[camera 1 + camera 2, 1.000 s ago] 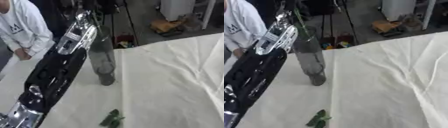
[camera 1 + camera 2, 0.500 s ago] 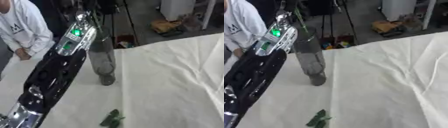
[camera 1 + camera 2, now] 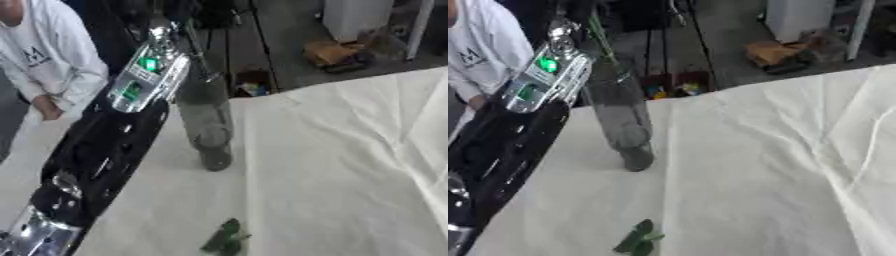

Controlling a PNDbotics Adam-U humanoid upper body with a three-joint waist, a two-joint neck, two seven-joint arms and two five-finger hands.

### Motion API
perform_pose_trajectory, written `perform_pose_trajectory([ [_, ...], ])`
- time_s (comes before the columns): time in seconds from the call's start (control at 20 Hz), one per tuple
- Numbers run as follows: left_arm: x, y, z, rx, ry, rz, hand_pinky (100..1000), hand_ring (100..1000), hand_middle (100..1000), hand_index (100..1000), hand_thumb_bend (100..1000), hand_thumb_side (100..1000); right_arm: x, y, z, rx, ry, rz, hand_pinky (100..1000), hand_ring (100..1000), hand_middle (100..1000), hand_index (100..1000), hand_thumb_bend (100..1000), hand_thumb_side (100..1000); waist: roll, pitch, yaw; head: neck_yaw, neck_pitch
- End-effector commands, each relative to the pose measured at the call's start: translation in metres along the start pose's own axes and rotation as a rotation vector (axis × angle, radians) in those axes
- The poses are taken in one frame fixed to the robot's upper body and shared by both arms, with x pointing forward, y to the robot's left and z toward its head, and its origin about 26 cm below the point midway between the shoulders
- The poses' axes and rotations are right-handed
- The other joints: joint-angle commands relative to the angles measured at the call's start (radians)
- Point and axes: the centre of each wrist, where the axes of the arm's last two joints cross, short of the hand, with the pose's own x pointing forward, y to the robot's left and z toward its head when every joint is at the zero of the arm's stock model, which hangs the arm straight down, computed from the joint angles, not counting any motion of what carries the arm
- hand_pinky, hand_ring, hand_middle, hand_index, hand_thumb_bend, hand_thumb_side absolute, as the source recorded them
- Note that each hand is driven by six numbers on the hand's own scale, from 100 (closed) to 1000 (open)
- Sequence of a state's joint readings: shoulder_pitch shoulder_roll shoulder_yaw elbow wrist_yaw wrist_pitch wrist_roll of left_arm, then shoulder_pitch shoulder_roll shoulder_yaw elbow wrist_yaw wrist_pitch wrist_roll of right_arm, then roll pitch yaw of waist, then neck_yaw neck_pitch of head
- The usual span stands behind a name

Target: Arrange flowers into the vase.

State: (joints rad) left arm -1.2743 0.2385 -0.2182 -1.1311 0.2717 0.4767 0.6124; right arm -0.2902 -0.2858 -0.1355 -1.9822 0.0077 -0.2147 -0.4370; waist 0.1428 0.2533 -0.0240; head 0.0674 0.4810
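The robot's left arm, black w/ silver joints and green lights near the wrist, runs up from the lower-left corner along the desk's left side. The left hand sits at the top of the view just left of the vase and is too blurred to make out; can't tell if its fingers are apart or together. A thin green stem slants up near the wrist, above the vase mouth. The tall grey glass vase stands upright near the desk's far left edge, on a cream cloth. Green leaves lie at the desk's near edge, apart from the vase.
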Motion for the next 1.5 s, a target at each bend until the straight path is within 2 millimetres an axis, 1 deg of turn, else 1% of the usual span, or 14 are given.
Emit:
perform_pose_trajectory([
  [0.05,0.0123,0.0124,-0.0031,0.182,0.078,-0.119,559,459,417,322,109,699,0.0060,-0.0006,-0.0053,-0.006,-0.027,-0.005,780,627,464,838,100,946,-0.010,-0.017,0.004,-0.004,-0.014],
  [0.45,0.0118,0.0133,-0.0024,0.171,0.065,-0.147,563,462,413,317,104,691,0.0061,-0.0004,-0.0055,-0.006,-0.027,-0.005,781,628,463,839,100,948,-0.011,-0.017,0.007,-0.005,-0.015],
  [0.8,0.0100,0.0133,-0.0014,0.158,0.031,-0.220,564,463,412,323,106,674,0.0060,-0.0005,-0.0051,-0.006,-0.020,0.000,782,628,462,840,100,948,-0.009,-0.016,0.008,-0.006,-0.017],
  [1.0,0.0082,0.0127,-0.0010,0.150,0.019,-0.248,565,463,411,327,110,681,0.0060,-0.0003,-0.0052,-0.007,-0.019,0.001,783,628,462,840,100,949,-0.008,-0.015,0.007,-0.004,-0.020],
  [1.25,0.0066,0.0134,-0.0002,0.144,0.002,-0.264,568,468,417,354,159,687,0.0061,-0.0007,-0.0056,-0.011,-0.020,0.002,784,628,461,840,100,949,-0.006,-0.014,0.005,-0.004,-0.022],
  [1.5,0.0083,0.0146,0.0020,0.149,-0.049,-0.294,580,496,457,410,213,680,0.0060,-0.0009,-0.0055,-0.011,-0.019,0.003,784,629,461,841,100,952,-0.005,-0.014,0.006,-0.005,-0.024],
])
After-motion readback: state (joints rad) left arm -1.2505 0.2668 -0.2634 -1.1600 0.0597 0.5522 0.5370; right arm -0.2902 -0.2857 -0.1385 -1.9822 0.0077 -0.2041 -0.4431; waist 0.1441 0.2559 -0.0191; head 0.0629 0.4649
